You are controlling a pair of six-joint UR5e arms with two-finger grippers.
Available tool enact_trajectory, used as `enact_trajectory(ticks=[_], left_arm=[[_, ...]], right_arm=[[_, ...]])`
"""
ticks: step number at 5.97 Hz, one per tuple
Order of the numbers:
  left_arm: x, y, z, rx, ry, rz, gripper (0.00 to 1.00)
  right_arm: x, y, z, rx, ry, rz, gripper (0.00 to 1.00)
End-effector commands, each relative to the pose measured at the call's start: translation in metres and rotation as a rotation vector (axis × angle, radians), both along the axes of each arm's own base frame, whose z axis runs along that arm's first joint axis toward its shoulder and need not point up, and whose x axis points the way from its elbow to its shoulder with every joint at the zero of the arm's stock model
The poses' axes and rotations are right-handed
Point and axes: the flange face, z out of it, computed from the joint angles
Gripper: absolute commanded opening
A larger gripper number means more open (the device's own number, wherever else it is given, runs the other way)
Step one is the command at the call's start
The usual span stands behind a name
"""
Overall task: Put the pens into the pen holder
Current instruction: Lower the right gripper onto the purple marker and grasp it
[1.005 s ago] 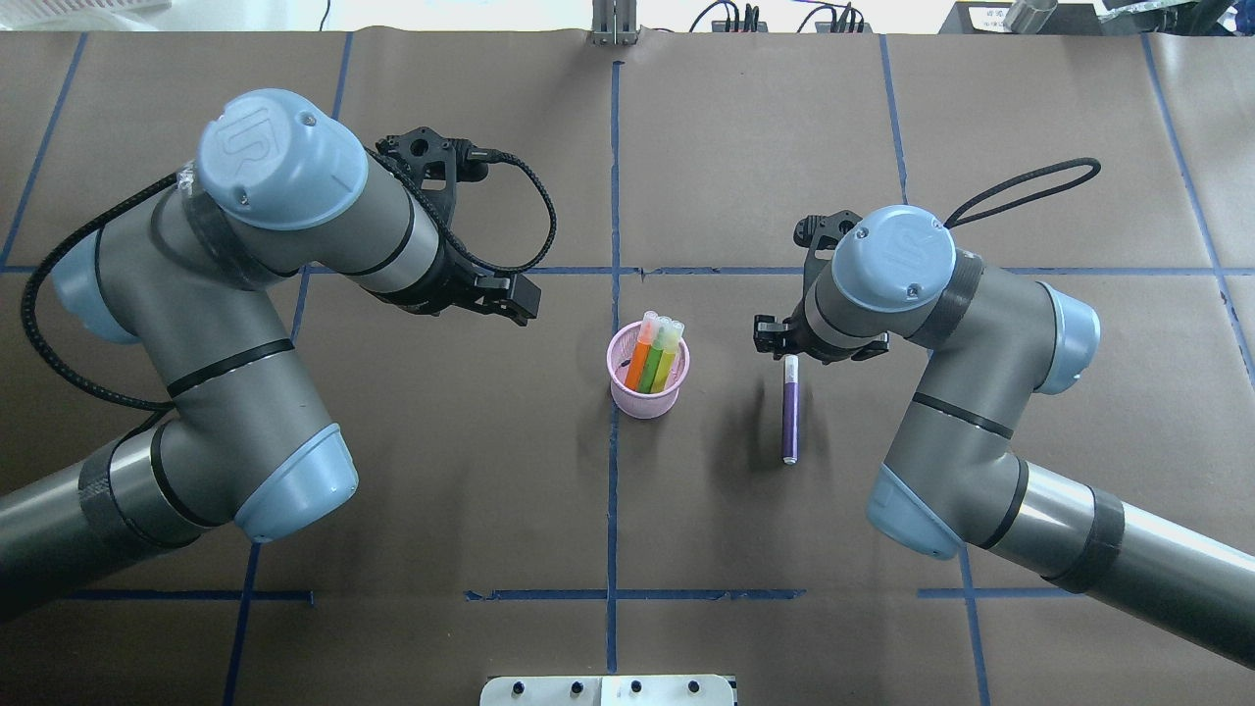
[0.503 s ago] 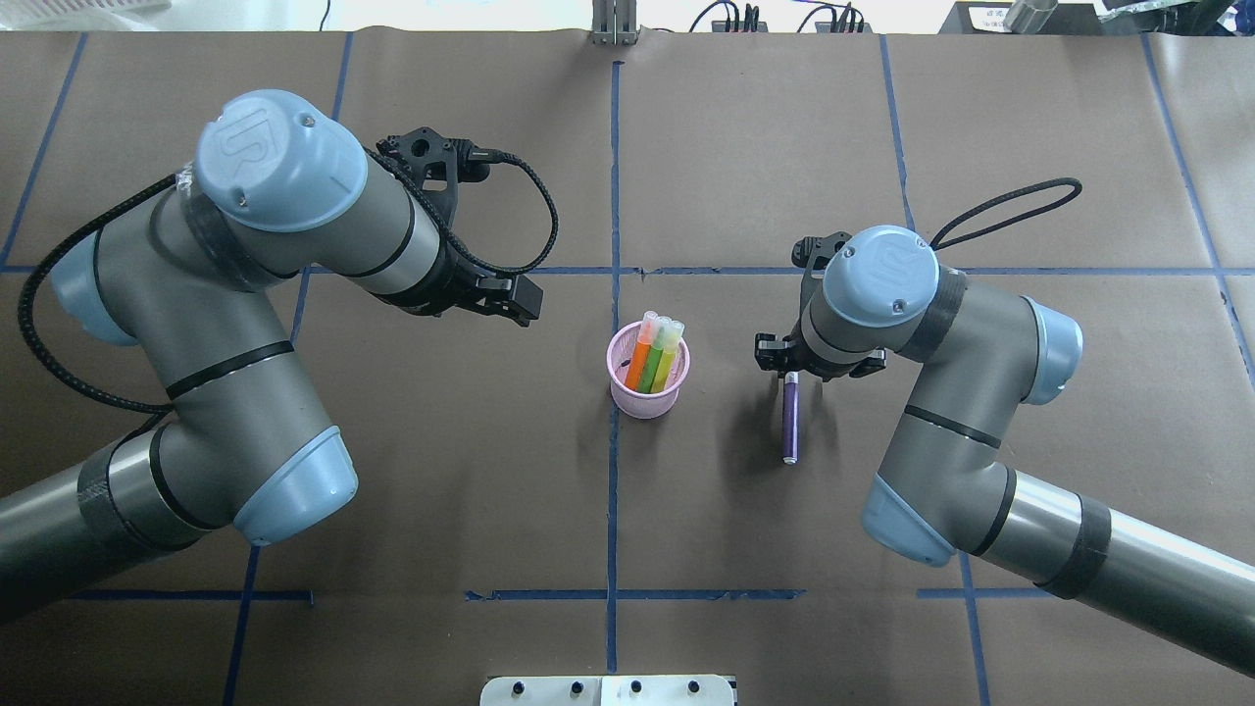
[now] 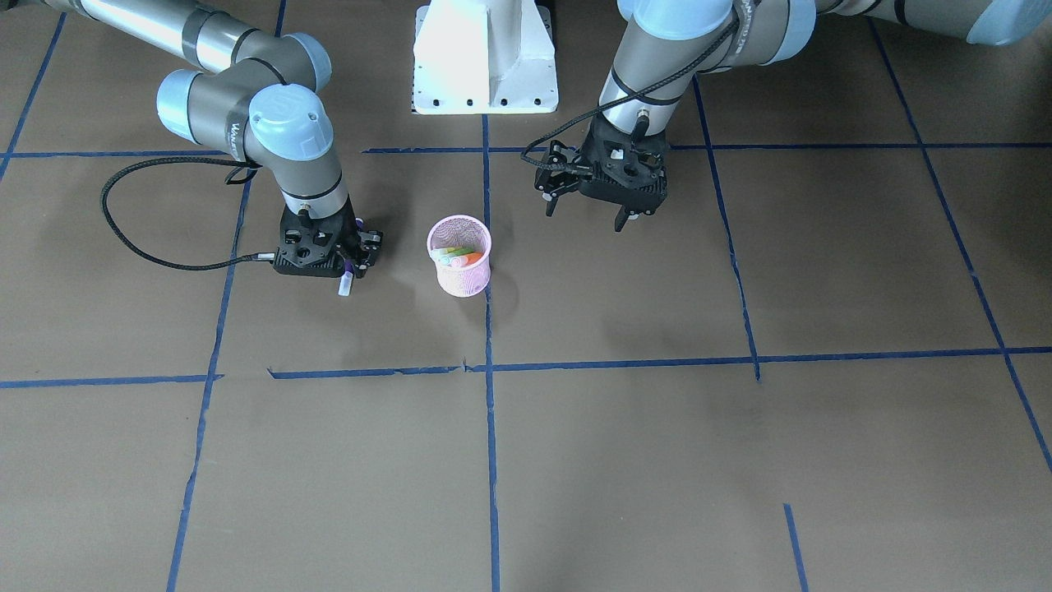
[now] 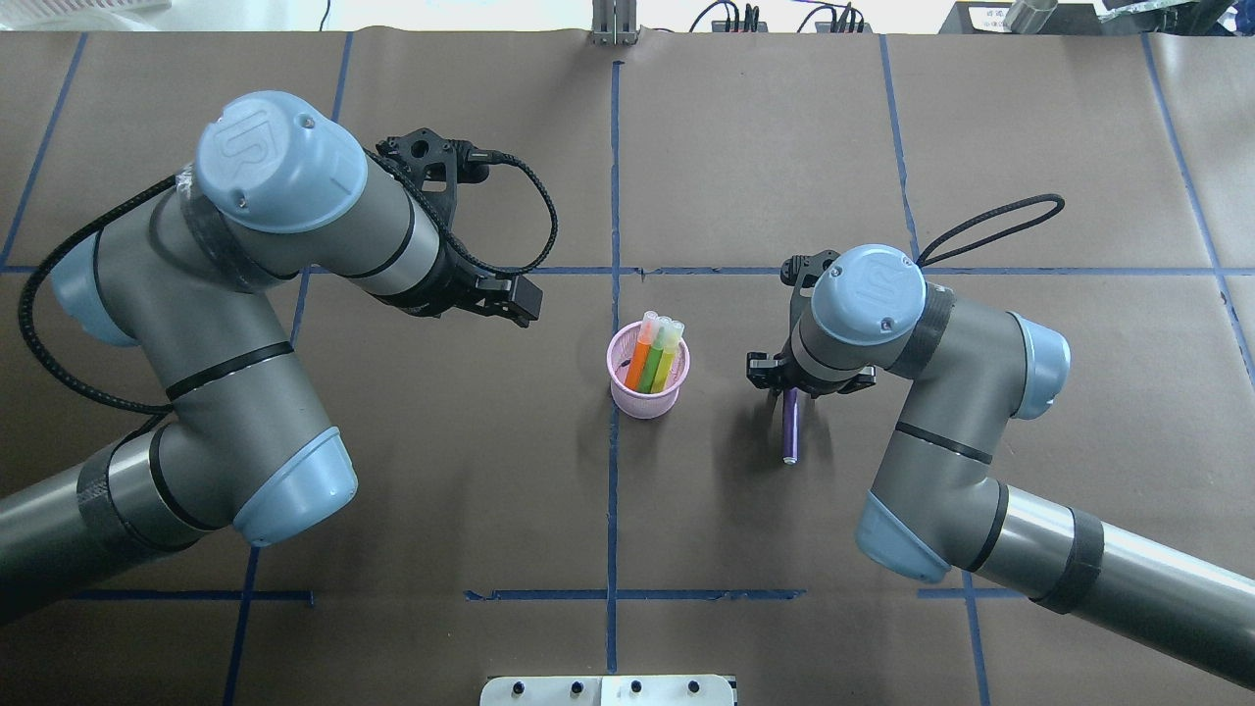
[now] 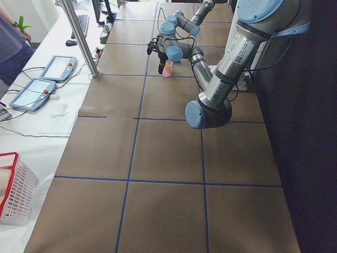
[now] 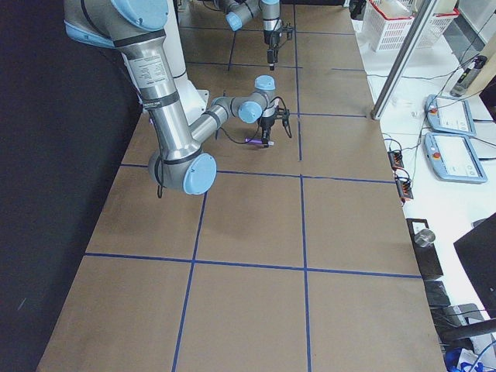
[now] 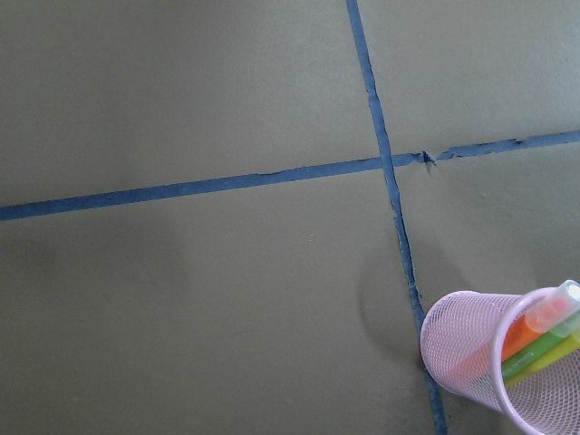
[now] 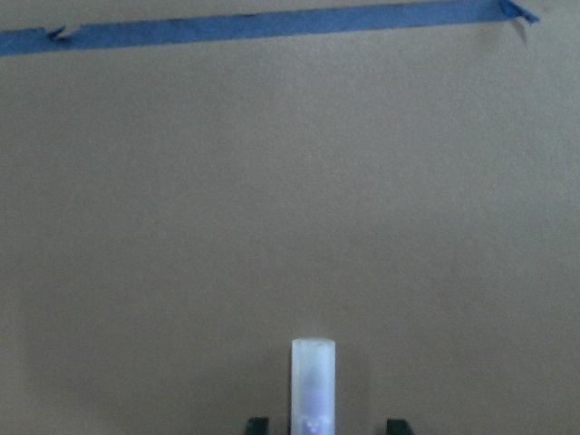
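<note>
The pink mesh pen holder [image 4: 649,387] stands upright at the table's middle, also in the front view [image 3: 460,267] and the left wrist view [image 7: 471,362]. It holds an orange pen [image 4: 639,360], a green pen [image 4: 654,363] and a yellowish one [image 4: 669,361]. A purple pen [image 4: 789,428] lies flat on the table to its right. My right gripper [image 3: 349,265] is low over the pen's pale cap end [image 8: 314,376]. It is open, with a fingertip [image 8: 258,423] on each side of the pen. My left gripper [image 3: 585,212] is open and empty, raised left of the holder.
The robot's white base [image 3: 485,57] stands at the table's robot side. Blue tape lines [image 4: 614,196] cross the brown cover. A black cable loop [image 4: 990,221] trails from the right wrist. A red-rimmed white basket [image 5: 13,195] and tablets sit on a side table.
My right arm has moved toward the robot's side along the purple pen, so the gripper now covers its cap end. The left arm, the holder and the pens have not moved.
</note>
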Motion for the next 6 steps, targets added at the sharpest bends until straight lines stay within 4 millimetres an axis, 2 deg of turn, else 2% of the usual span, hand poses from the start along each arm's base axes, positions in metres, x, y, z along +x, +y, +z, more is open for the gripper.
enact_trajectory(ticks=[1,3,4,6], left_arm=[[0.0,0.0,0.0,0.0,0.001,0.0,1.0],[0.0,0.001,0.0,0.001,0.002,0.003,1.0],[0.001,0.0,0.001,-0.001,-0.001,0.002,1.0],[0.01,-0.001,0.01,-0.001,-0.024,0.012,1.0]], right_arm=[[-0.003,0.006,0.0,-0.022,-0.014,-0.029,0.28],[-0.006,0.012,-0.005,-0.009,-0.016,-0.029,0.02],[0.005,0.01,-0.025,0.013,-0.05,-0.018,0.0],[0.061,-0.006,-0.085,0.145,-0.118,0.171,0.0]])
